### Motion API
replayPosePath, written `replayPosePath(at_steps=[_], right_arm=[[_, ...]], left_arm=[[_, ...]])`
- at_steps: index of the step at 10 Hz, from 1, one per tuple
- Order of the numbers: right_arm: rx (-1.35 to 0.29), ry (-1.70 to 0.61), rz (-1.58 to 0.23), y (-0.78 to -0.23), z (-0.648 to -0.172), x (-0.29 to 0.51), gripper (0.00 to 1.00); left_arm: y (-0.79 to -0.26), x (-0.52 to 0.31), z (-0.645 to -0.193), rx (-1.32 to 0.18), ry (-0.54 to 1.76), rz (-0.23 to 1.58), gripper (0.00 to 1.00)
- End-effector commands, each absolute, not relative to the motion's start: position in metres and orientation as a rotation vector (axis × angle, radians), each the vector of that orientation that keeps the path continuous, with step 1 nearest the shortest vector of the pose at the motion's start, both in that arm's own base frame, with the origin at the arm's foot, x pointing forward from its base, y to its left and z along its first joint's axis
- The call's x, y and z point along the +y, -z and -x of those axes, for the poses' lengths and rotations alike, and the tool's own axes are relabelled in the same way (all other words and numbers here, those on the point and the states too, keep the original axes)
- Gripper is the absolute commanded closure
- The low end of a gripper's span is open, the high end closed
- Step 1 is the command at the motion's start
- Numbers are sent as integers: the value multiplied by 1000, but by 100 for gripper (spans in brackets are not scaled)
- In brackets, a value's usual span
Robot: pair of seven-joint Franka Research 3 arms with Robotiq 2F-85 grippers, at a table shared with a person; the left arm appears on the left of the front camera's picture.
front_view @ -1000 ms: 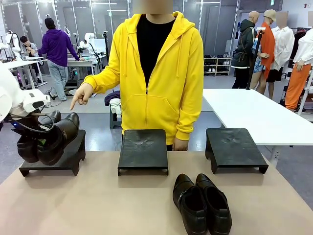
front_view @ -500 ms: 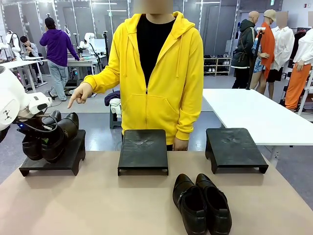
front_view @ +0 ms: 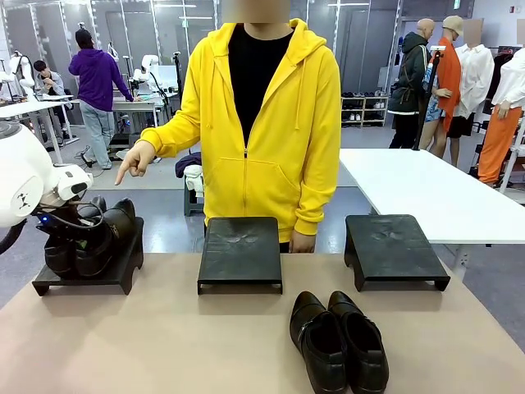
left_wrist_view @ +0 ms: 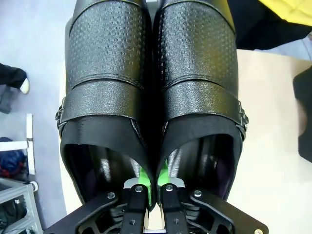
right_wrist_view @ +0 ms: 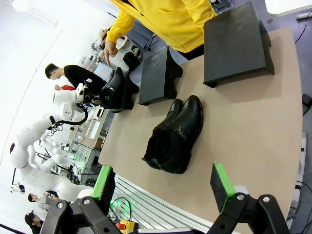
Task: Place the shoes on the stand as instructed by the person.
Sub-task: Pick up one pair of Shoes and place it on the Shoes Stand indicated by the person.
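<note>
Pointing down toward the robot's left, the person's hand (front_view: 135,160) picks out the left stand (front_view: 123,267) at the tabletop's far left corner, and that's exactly where the held pair (front_view: 111,230) sits right now! The left arm (front_view: 25,185) has both shoes bunched side by side over that stand, toes aimed at the far edge. Their soles are on its top or just off it; from the front it's too close to call.

Why carried as a pair? Look down the wrist: the left jaws are almost pressed together, pinching the two inner walls of the shoes between the green pads (left_wrist_view: 141,178). With one finger down inside each shoe, a single grip handles both. The straps (left_wrist_view: 105,105) lie level across the tops, so nothing looks to be twisting out. My read: this is the set-down, with the release not yet made.

Over to the other side! The right jaws are spread wide, pads (right_wrist_view: 220,185) well apart, holding nothing, hanging above the tabletop's near edge. Ahead of them the other pair (front_view: 338,341) waits close to the near edge, right of the middle, the two shoes touching side by side. The middle stand (front_view: 239,250) and the right stand (front_view: 394,246) along the far edge are bare, so either could take that pair, depending on where the person points.
</note>
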State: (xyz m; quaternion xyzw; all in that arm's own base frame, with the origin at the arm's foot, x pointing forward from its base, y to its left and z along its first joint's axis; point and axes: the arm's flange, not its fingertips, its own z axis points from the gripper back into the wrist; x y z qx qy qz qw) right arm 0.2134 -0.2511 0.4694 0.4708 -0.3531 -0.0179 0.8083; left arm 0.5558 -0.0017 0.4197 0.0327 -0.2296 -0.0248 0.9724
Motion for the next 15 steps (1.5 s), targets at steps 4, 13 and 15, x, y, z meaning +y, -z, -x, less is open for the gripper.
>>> replayPosePath(at_steps=[4,13,15], right_arm=[[-765,30,-1012,-470,-213,-251,0],[-765,30,-1012,-470,-213,-251,0],[-765,30,-1012,-470,-213,-251,0]], left_arm=[[-426,-5,-568,-497,13,-61,40],[-443,-3,-558,-488,28,-60,0],[-443,-3,-558,-488,28,-60,0]])
